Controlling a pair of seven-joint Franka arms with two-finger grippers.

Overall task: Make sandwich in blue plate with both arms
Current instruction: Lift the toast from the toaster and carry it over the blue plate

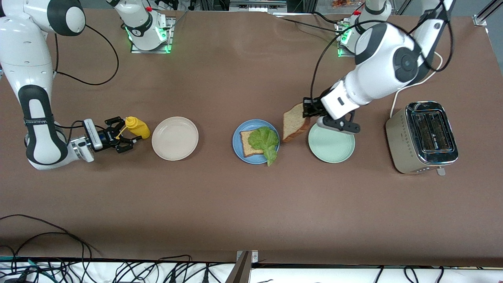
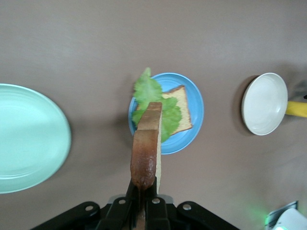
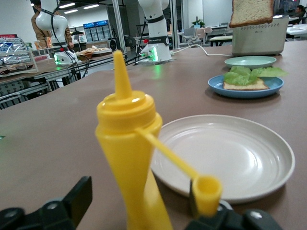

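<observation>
In the middle of the brown table (image 1: 251, 204) sits the round mid-blue plate (image 1: 238, 147). It carries one square tan bread slice with dark crust (image 1: 246, 144) and a ruffled green lettuce leaf (image 1: 266, 142) whose tip droops over the rim. My left gripper (image 1: 308, 110) pinches a second tan bread slice (image 1: 294, 122) by its crust, tilted on edge in the air between the blue plate and the pale mint-green plate (image 1: 332, 148). My right gripper (image 1: 125, 138) stretches level at the right arm's end of the table, fingers spread around a yellow squeeze bottle (image 1: 137, 127) beside the cream-white plate (image 1: 175, 138).
</observation>
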